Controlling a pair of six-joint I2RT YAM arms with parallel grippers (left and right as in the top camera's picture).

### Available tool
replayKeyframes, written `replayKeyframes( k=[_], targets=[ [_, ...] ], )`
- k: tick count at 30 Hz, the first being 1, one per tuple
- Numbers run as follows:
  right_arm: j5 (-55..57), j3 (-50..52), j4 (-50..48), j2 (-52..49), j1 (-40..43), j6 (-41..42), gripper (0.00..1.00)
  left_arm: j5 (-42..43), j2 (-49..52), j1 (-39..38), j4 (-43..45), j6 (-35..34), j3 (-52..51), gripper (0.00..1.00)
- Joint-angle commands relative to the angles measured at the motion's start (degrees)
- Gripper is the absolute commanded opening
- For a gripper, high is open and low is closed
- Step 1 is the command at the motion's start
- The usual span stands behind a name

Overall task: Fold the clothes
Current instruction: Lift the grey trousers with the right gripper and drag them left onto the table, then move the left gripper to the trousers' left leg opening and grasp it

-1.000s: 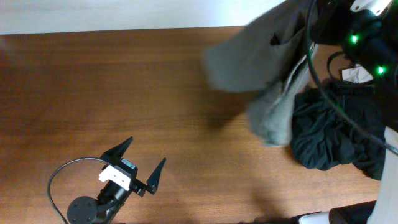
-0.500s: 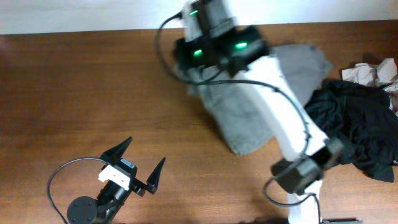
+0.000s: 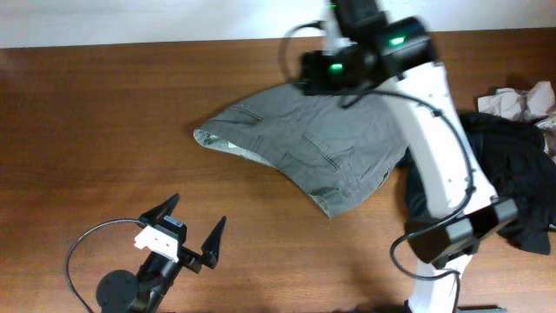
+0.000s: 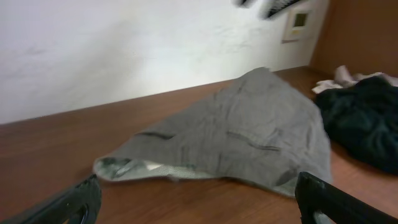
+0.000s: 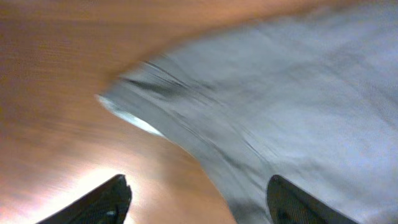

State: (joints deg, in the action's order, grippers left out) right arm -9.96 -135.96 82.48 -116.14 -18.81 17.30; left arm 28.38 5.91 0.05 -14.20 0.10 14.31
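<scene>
A grey garment (image 3: 304,143) lies spread out across the middle of the table, its waistband end (image 3: 204,136) pointing left. The left wrist view shows it ahead as the grey garment (image 4: 249,134). My right gripper (image 5: 198,186) hangs over the garment's far edge, open, with nothing between its fingers; below it lies the grey cloth (image 5: 292,106). In the overhead view the right arm (image 3: 426,104) reaches across the garment's right side. My left gripper (image 3: 198,213) stands open near the front edge, well short of the garment, and is empty in its wrist view (image 4: 198,183).
A heap of black clothes (image 3: 512,174) lies at the right edge, also seen as the dark heap (image 4: 367,118). Crumpled pale cloth (image 3: 517,100) sits behind it. A white wall (image 4: 124,43) runs along the table's far side.
The right arm swung the grey garment leftwards, laid it out flat and opened its jaws, letting go. The left gripper has hardly moved.
</scene>
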Motion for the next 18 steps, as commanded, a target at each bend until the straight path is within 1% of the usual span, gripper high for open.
replayKeyframes(
  k=[1, 2, 4, 6, 9, 11, 13, 16, 18],
  targets=[
    [1.6, 0.5, 4.9, 1.4, 3.4, -0.6, 0.77, -1.1, 0.1, -0.3, -1.1, -0.6, 1.1, 0.99],
    [2.2, 1.0, 6.5, 1.4, 4.3, -0.6, 0.78, 0.7, 0.1, -0.3, -1.9, -0.6, 1.1, 0.99],
    [4.1, 2.4, 9.1, 1.4, 5.9, -0.6, 0.84, 4.8, 0.1, -0.3, -4.5, -0.6, 1.1, 0.99],
    [4.7, 4.3, 10.7, 1.4, 7.2, -0.6, 0.84, 4.8, 0.1, -0.3, -5.8, -0.5, 1.1, 0.99],
    [4.6, 8.4, 11.4, 1.4, 8.3, -0.5, 0.85, -0.2, 0.5, -0.3, -5.8, -1.1, 1.1, 1.00],
    [4.7, 11.8, 11.2, 1.4, 8.4, -0.6, 0.84, -6.3, 1.2, -0.3, -5.8, -4.2, 1.5, 0.99],
    [4.6, 15.6, 10.4, 1.4, 8.2, -0.6, 0.84, -10.2, 2.7, -0.3, -5.6, -6.1, 2.6, 0.99],
    [4.6, 20.6, 8.1, 1.4, 7.8, -0.6, 0.82, -12.9, 8.0, -0.3, -5.7, -8.4, 6.9, 0.99],
    [4.6, 22.8, 6.4, 1.4, 7.8, -0.6, 0.80, -13.7, 13.9, -0.3, -6.3, -9.7, 11.3, 0.99]
  ],
)
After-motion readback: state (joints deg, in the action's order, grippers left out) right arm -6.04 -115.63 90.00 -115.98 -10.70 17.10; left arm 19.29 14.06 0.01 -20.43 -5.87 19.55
